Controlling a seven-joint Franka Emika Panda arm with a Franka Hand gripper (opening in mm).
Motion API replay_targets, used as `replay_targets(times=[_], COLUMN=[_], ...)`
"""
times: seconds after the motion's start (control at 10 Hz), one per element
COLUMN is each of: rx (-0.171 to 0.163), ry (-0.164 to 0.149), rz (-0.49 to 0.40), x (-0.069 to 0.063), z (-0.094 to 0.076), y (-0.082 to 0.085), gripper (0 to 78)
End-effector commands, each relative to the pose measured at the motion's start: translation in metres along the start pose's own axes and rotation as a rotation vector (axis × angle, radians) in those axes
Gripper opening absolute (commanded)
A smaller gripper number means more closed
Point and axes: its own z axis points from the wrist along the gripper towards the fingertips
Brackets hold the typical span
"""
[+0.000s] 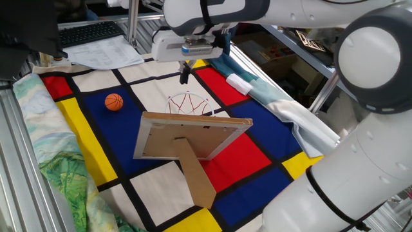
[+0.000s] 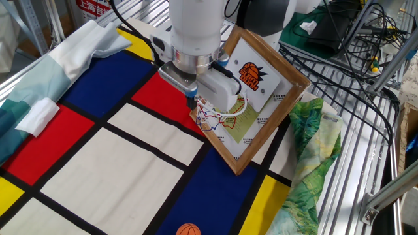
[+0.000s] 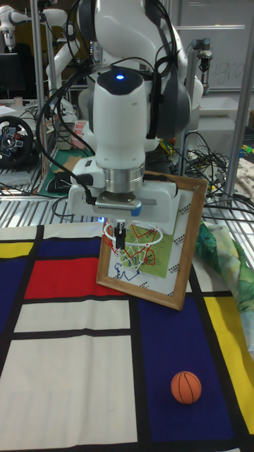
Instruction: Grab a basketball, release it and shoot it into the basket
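Note:
The orange basketball (image 1: 114,102) lies on a blue patch of the checkered cloth, left of the basket and apart from the arm. It also shows at the near edge (image 2: 189,230) and at the lower right (image 3: 186,387). The basket (image 1: 191,103) is a white hoop with a red, white and blue net, fixed to the wood-framed board (image 2: 264,98) that leans on a cardboard prop (image 1: 196,174). My gripper (image 1: 185,72) hangs over the hoop's far rim, pointing down. Its fingers are shut with nothing between them (image 3: 121,239).
A white and teal cloth (image 1: 283,109) with a small white pad (image 1: 238,83) runs along one side of the mat. A green patterned cloth (image 2: 307,150) is bunched on the other side. Cables (image 2: 346,39) lie on the wire shelf behind the board.

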Motion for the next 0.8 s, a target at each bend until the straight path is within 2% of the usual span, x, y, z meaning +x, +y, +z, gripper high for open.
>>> replay_targets(times=[0.1, 0.4, 0.6, 0.8], rx=[-0.002, -0.008, -0.008, -0.01], ry=[0.002, 0.01, 0.018, 0.025], rz=[0.026, 0.041, 0.068, 0.06], x=[-0.007, -0.019, -0.041, -0.056], z=[-0.004, -0.008, -0.02, -0.031], y=[0.01, 0.023, 0.05, 0.066], gripper=[0.0, 0.0, 0.0, 0.0])
